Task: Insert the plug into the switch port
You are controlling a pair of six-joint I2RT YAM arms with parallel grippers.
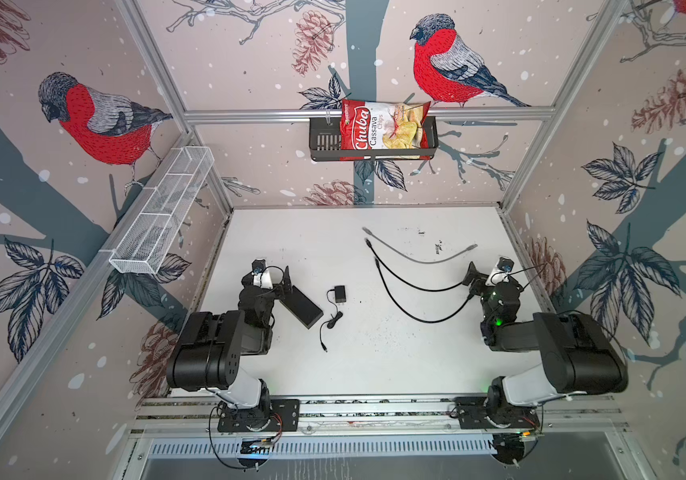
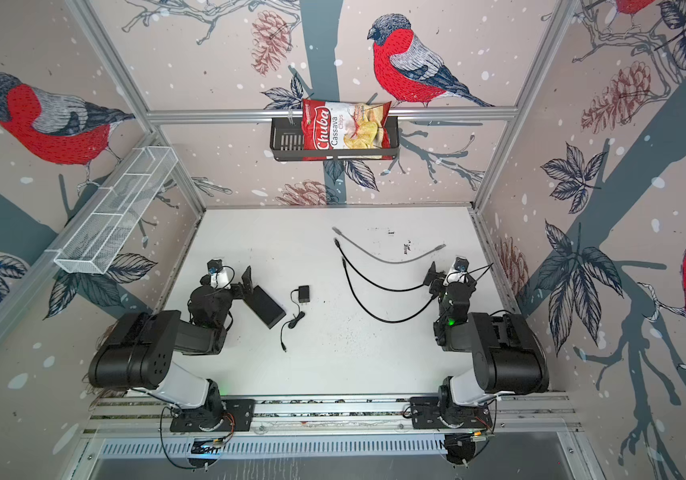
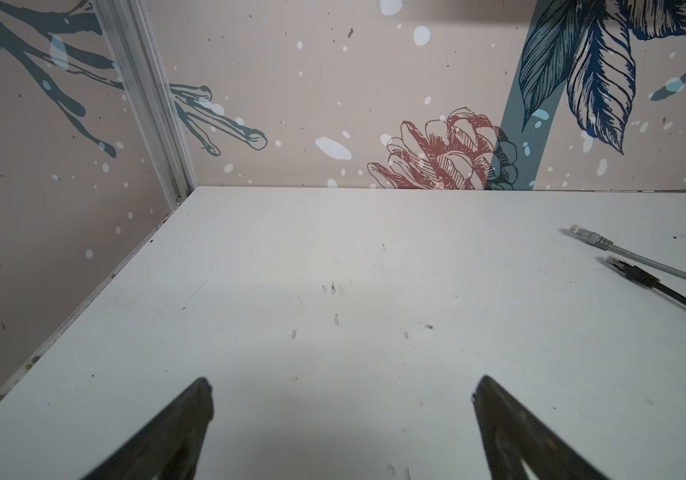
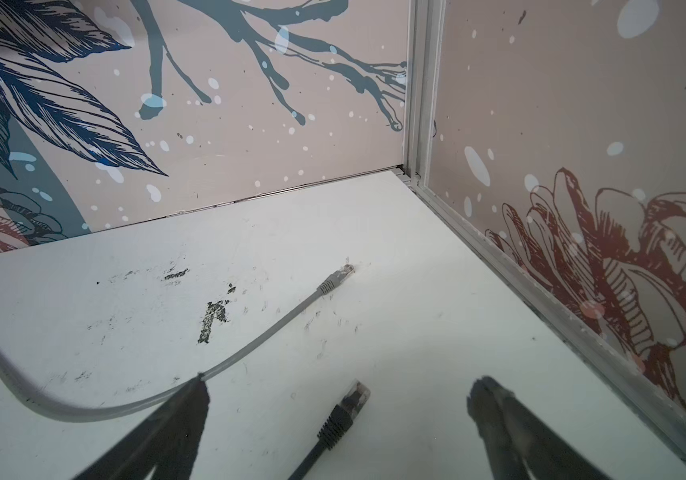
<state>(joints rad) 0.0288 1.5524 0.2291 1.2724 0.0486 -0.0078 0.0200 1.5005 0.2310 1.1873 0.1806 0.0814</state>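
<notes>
"Over on the right of the bench (image 1: 374, 365), what has the right hand (image 4: 340, 386) got?"

"Nothing. Its fingers stand wide apart. In the right wrist view the black plug (image 4: 351, 399) lies on the bench between them, untouched."

"And the left hand (image 3: 341, 384)?"

"Spread wide too, and empty. It's near the far end of the black box (image 1: 302, 307), which lies flat on the left, well apart from that plug."

"So which step is this?"

"The first, I'd say: picking up the plug. The right hand should lower, close on the plug's body and carry it across. I can't make out the switch port from above, so the left hand may need to steady the box."
</notes>
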